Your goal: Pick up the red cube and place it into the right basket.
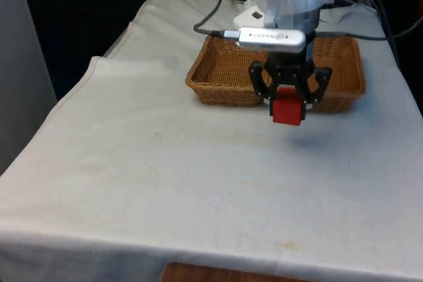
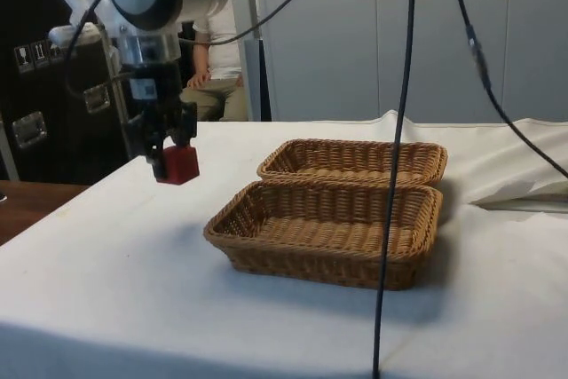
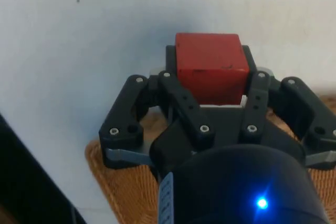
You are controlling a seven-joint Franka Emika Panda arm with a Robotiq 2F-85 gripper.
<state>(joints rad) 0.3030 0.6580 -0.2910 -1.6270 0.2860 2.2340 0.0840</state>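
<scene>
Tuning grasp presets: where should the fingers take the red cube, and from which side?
Across two opposite flat faces, from above, as the black two-finger gripper holds the small red cube now: parallel sides suit the pads, and it hangs level above the white cloth.

Open cloth [image 1: 165, 163] all round; two baskets [image 1: 228, 70] stand behind.

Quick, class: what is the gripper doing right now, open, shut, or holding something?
Gripper: shut on the red cube, held above the cloth, not over either basket.
</scene>
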